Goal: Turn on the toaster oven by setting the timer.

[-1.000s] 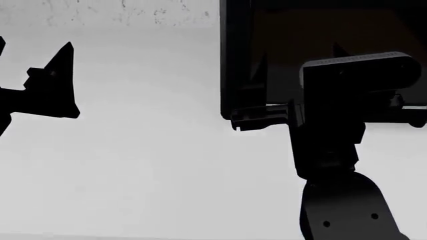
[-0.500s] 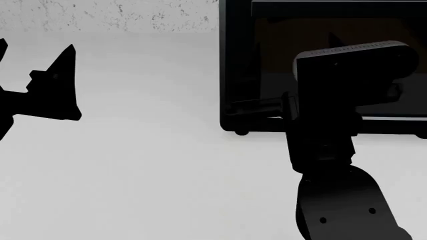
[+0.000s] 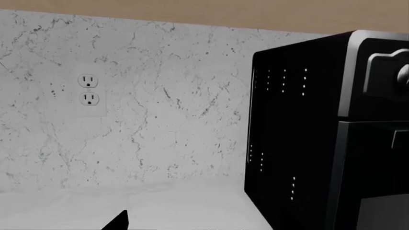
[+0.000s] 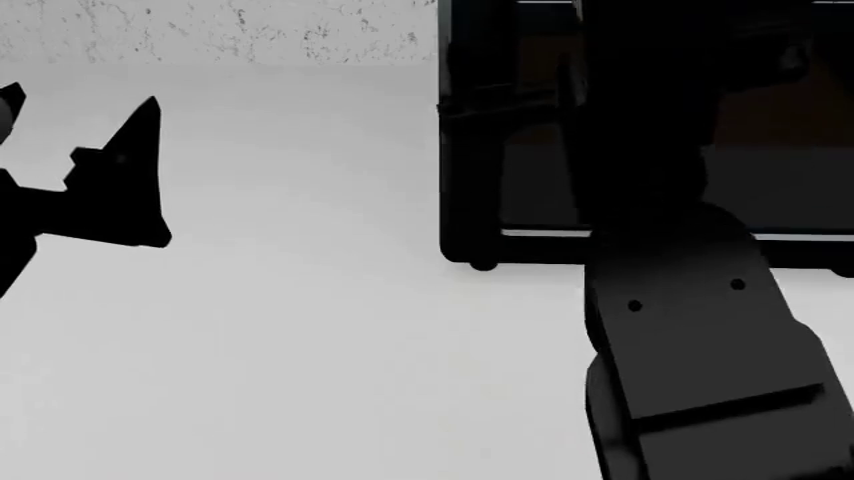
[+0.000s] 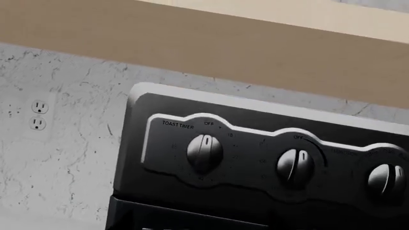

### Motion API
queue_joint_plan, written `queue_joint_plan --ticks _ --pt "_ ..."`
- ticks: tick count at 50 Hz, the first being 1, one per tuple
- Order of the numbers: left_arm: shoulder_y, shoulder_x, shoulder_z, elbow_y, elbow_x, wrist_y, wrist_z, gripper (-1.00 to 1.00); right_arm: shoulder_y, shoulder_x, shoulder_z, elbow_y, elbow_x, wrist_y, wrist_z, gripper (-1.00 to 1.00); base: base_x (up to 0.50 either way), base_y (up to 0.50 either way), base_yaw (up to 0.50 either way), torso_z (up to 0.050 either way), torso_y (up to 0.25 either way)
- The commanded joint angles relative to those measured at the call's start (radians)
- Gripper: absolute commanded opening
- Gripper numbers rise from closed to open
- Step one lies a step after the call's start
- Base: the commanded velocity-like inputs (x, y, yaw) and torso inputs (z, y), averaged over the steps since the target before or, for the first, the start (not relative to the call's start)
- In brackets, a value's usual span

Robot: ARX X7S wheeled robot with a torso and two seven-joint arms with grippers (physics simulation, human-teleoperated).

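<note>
Left wrist: only black tip of my left claw (image 3: pixel 118 221) shows, spread unreadable. Oven (image 3: pixel 307 143) cut off at edge, perforated side, on white counter (image 3: pixel 160 208); marble wall (image 3: pixel 128 120), outlet (image 3: pixel 89 90).

Head: my right arm (image 4: pixel 694 340) hides oven's door; right claw unseen, can't tell.

Right wrist: three ridged knobs, first (image 5: pixel 204 152) labelled TOAST TIMER.
</note>
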Motion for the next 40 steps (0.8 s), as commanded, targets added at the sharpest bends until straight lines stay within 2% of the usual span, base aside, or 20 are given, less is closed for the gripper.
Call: queue_joint_plan --ticks 1,25,40 --pt "0.003 -0.004 0.004 0.002 -0.003 0.001 -0.004 1.0 0.093 -0.021 -0.005 0.133 0.001 -0.035 -0.008 1.0 0.0 0.0 0.0 0.0 0.0" --pt "0.006 -0.02 0.004 -0.011 -0.003 0.017 -0.002 1.0 0.179 -0.05 -0.041 0.364 -0.01 -0.148 -0.024 1.0 0.0 0.0 0.0 0.0 0.0" --pt "0.016 -0.025 0.009 -0.014 -0.002 0.028 -0.002 1.0 0.198 -0.049 -0.054 0.401 -0.01 -0.167 -0.023 1.0 0.0 0.0 0.0 0.0 0.0"
